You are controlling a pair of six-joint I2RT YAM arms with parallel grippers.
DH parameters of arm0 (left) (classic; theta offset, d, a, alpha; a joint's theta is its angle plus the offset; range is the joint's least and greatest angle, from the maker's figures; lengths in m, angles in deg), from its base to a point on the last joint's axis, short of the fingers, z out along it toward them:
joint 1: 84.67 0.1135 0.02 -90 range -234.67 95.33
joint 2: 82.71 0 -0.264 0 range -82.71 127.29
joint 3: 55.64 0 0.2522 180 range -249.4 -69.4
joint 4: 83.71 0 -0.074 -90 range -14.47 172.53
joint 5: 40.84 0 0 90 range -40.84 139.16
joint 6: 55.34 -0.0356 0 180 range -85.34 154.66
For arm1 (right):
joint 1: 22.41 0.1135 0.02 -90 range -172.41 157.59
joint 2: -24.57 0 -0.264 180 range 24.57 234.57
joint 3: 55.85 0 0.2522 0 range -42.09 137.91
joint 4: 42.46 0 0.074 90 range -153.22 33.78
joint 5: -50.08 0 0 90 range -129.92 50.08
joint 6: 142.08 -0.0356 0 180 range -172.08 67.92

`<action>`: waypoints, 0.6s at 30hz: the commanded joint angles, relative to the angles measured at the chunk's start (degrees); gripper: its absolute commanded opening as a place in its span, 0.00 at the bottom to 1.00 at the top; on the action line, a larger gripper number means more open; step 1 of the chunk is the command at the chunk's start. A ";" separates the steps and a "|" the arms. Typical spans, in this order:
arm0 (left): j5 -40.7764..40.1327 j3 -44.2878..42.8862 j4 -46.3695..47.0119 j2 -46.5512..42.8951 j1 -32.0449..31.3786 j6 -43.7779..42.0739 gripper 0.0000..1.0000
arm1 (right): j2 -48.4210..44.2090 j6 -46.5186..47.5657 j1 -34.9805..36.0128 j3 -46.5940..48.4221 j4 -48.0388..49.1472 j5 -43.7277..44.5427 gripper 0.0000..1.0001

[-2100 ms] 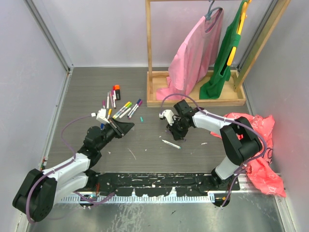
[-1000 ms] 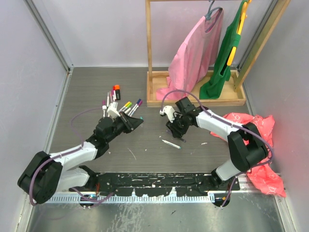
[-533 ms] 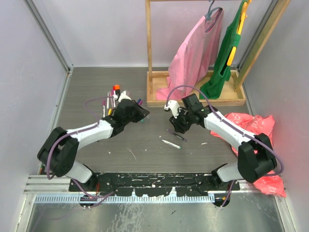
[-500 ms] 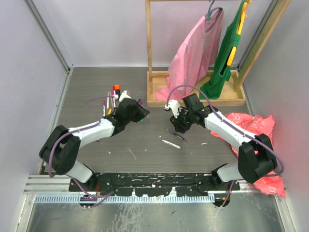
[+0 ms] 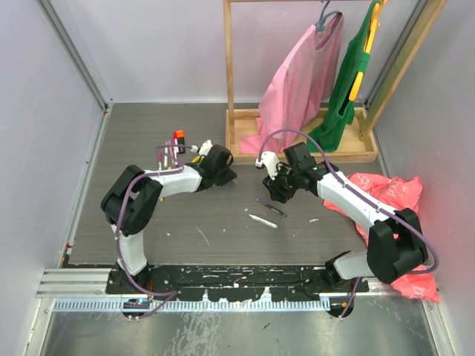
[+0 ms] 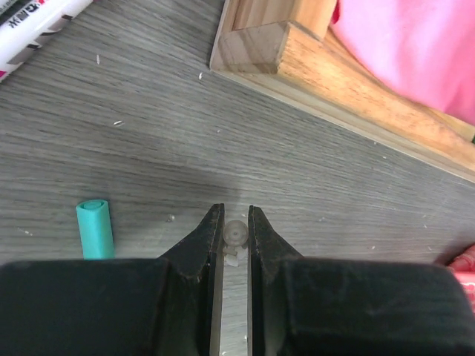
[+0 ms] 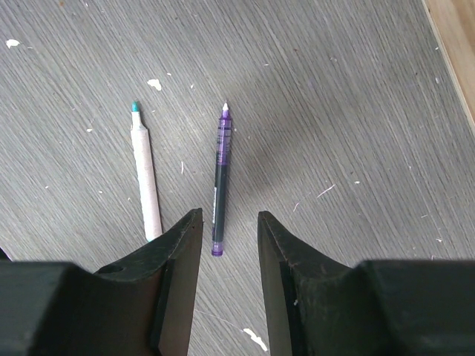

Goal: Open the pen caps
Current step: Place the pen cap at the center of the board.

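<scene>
My left gripper (image 6: pixel 236 222) is shut on a small pale translucent pen cap (image 6: pixel 236 233), seen end-on and held low over the table beside the wooden rack base (image 6: pixel 312 70). A teal cap (image 6: pixel 94 228) lies loose to its left. In the top view the left gripper (image 5: pixel 223 169) sits right of the pen cluster (image 5: pixel 172 152). My right gripper (image 7: pixel 228 219) is open and empty above an uncapped purple pen (image 7: pixel 220 182) and a white pen with a teal tip (image 7: pixel 146 178). These pens also show in the top view, the purple pen (image 5: pixel 272 208) and the white pen (image 5: pixel 263 220), just below the right gripper (image 5: pixel 276 187).
A wooden rack (image 5: pixel 297 152) holds a pink garment (image 5: pixel 300 81) and a green one (image 5: pixel 349 81) at the back. A red plastic bag (image 5: pixel 397 222) lies at the right. An orange-and-black marker (image 5: pixel 179 138) tops the pen cluster. Grey walls close both sides.
My left arm has swung forward and right from near the pen cluster to the rack's corner, carrying the cap. My right gripper has opened wider above the purple pen and drawn back slightly.
</scene>
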 commanded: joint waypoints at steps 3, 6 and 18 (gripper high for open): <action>-0.24 -4.50 -2.29 2.00 -0.25 -0.49 0.05 | -1.31 0.52 -0.26 2.01 0.65 -0.47 0.42; -0.45 -4.68 -2.57 2.30 -0.25 -0.49 0.12 | -1.31 0.54 -0.26 2.03 0.74 -0.47 0.41; -0.64 -5.40 -3.18 3.29 -0.14 -0.22 0.26 | -1.44 0.56 -0.22 1.98 0.67 -0.55 0.42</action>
